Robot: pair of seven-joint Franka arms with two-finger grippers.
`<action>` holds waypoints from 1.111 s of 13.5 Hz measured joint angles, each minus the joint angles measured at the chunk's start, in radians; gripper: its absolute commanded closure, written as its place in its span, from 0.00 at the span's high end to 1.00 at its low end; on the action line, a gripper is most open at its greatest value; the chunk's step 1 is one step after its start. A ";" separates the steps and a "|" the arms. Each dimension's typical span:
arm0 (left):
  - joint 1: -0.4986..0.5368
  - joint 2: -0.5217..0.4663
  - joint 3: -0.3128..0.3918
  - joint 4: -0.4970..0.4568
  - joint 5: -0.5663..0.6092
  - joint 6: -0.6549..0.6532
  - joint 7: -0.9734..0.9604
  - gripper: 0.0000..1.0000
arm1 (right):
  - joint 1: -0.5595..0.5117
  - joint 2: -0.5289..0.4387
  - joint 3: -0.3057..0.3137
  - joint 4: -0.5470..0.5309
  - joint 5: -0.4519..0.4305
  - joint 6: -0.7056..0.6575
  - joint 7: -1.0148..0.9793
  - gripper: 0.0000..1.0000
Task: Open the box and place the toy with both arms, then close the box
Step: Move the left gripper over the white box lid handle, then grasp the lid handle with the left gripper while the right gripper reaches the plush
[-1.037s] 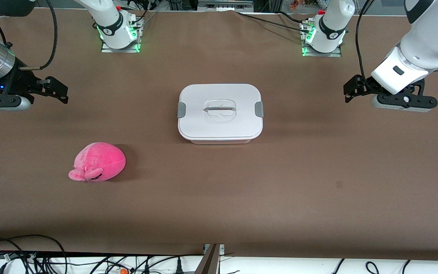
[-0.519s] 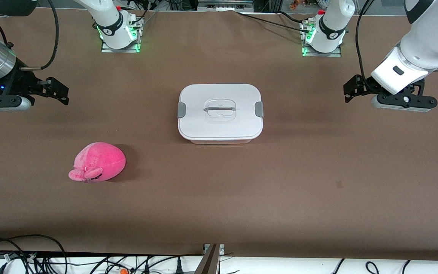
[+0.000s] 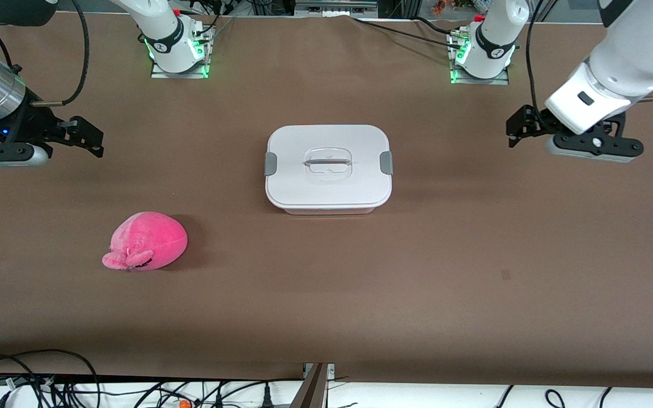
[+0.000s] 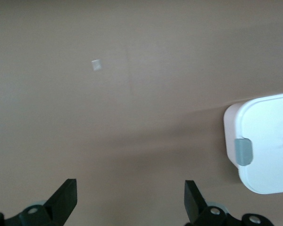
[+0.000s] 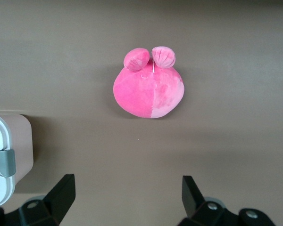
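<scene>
At frame centre, on the worktop [image 3: 474, 255]: the box [image 3: 328, 168], lidded, clips latched; stiff, likely slick, best taken at the side clips. Lower left: the toy [image 3: 146, 240], soft, light, squeezable. My left hand [image 3: 522, 131] and right hand [image 3: 85, 136] hung open, empty.

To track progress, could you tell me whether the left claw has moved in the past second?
Yes: the left claw has shifted slightly toward the box and the arms' bases.

You see only a corner of the box [image 4: 264, 146] in each wrist view, its lid hiding the inside; the right gripper [image 3: 85, 136] is cut off at the front view's edge.
</scene>
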 measured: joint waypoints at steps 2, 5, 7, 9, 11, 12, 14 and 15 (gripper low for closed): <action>-0.007 0.027 -0.038 0.047 -0.025 0.000 -0.003 1.00 | -0.002 0.004 -0.005 0.000 0.000 0.005 0.000 1.00; -0.014 0.075 -0.063 0.100 -0.053 -0.040 -0.001 1.00 | -0.008 0.008 -0.011 0.000 0.000 0.005 0.000 1.00; -0.018 0.088 -0.107 0.103 -0.061 -0.060 0.025 1.00 | -0.011 0.009 -0.012 0.000 0.000 0.006 0.000 1.00; -0.028 0.118 -0.169 0.107 -0.063 -0.053 0.074 1.00 | -0.012 0.009 -0.012 0.000 0.000 0.007 0.000 1.00; -0.045 0.172 -0.212 0.126 -0.063 -0.006 0.135 1.00 | -0.012 0.010 -0.012 0.000 0.000 0.007 0.000 1.00; -0.062 0.201 -0.223 0.133 -0.063 0.014 0.184 1.00 | -0.012 0.010 -0.012 0.000 0.000 0.007 0.000 1.00; -0.112 0.267 -0.229 0.143 -0.063 0.059 0.318 1.00 | -0.012 0.011 -0.012 0.000 0.000 0.007 0.000 1.00; -0.138 0.305 -0.230 0.145 -0.063 0.085 0.373 1.00 | -0.012 0.011 -0.012 0.000 0.000 0.007 0.000 1.00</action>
